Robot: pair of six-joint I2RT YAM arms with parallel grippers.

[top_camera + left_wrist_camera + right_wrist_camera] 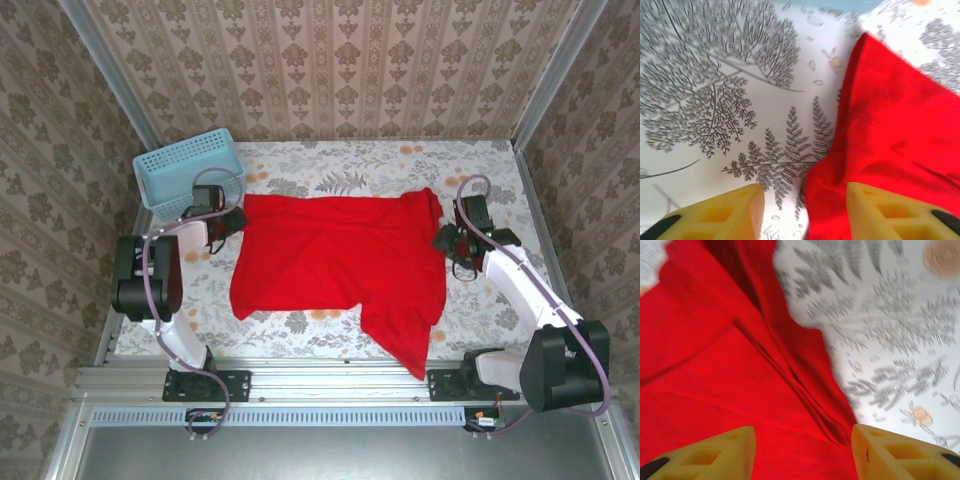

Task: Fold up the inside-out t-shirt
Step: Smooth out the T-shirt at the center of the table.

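The inside-out t-shirt (340, 260) is a bright red cloth spread across the middle of the flower-patterned table (330, 178), with one flap trailing toward the front edge at the right. My left gripper (232, 222) sits at the shirt's back left corner. In the left wrist view its yellow fingers (740, 212) stand apart, left gripper (805, 197) open, with the t-shirt's (890, 125) edge lying between them. My right gripper (447, 243) is at the shirt's right edge. In the right wrist view the right gripper (804, 440) is open over the t-shirt's (715, 365) folded edge.
A light blue plastic basket (190, 165) stands at the back left corner, just behind my left gripper. Patterned walls close in the table on three sides. A metal rail (320, 385) runs along the near edge by the arm bases.
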